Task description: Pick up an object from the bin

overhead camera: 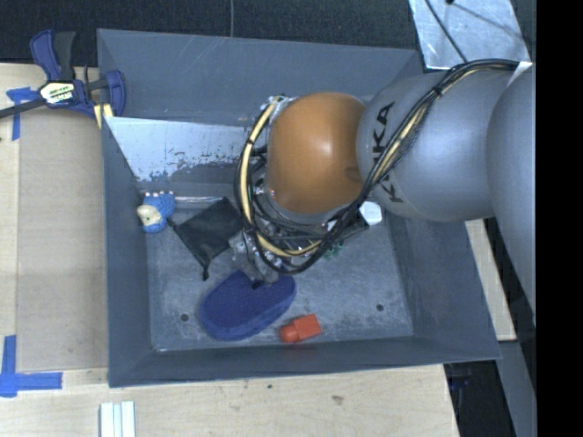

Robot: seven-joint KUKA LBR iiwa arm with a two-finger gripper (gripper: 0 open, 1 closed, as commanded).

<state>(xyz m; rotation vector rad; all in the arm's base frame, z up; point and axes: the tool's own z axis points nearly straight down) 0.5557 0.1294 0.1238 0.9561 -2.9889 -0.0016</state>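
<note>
Grey bin [364,289] holds blue pad [244,308], orange block [301,329], black cloth [209,228], blue toy [155,211]

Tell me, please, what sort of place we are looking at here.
Most likely a robotics lab's bin-picking station: a KUKA arm reaches into a grey metal bin that holds a few loose odds, among them a blue oval pad and a small orange block.

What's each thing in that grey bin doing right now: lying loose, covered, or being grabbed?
Blue oval pad: lying flat by the bin's front wall, its back edge under the arm's tip.
Orange-red block: lying loose beside the pad's right end.
Black crumpled sheet: lying behind the pad, partly hidden by the arm.
Blue-and-yellow toy: lying alone at the back left.
Robot arm: reaching down into the bin over the pad.
</note>
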